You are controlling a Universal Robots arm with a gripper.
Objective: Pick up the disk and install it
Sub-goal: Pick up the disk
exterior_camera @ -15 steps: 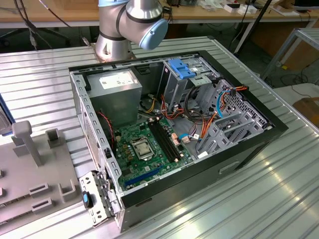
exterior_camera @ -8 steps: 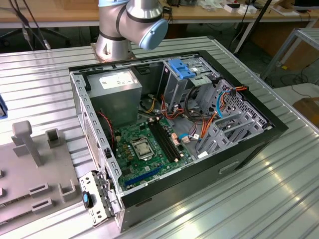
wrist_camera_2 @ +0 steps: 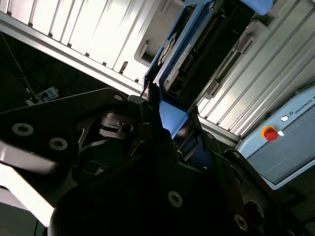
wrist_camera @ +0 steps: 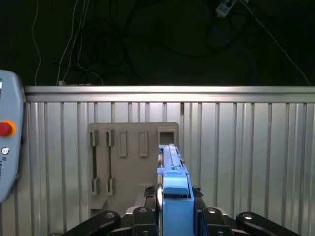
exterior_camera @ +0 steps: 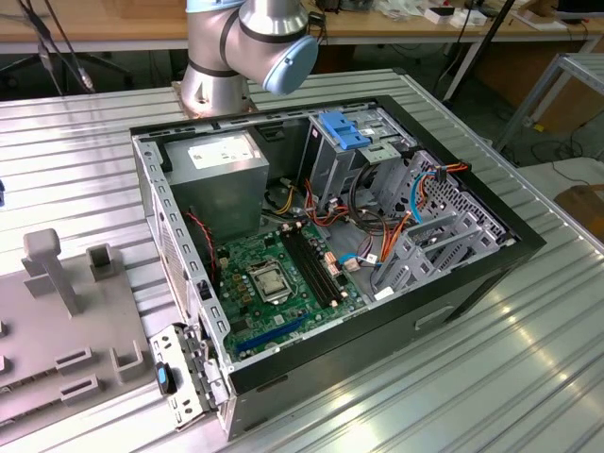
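Gripper [wrist_camera: 174, 201]: clamped on the disk [wrist_camera: 171, 164], held edge-on.
Disk: flat metal slab, smooth blue plastic rail.
Label [wrist_camera_2: 176, 58]: print unreadable.
Table [wrist_camera: 246, 147]: ribbed aluminium.

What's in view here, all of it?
table: one, silver, under everything
computer case: one, black, on the table
circuit board: one, green, in the case
power supply box: one, grey, in the case
drive cage: one, grey with blue latch, in the case
holder plate: one, grey, on the table, exterior view's left
control pendant: one, pale blue, by the table
disk: one, blue rails, in the gripper
arm: one, silver and blue, beyond the case
gripper: one, black, shut on the disk
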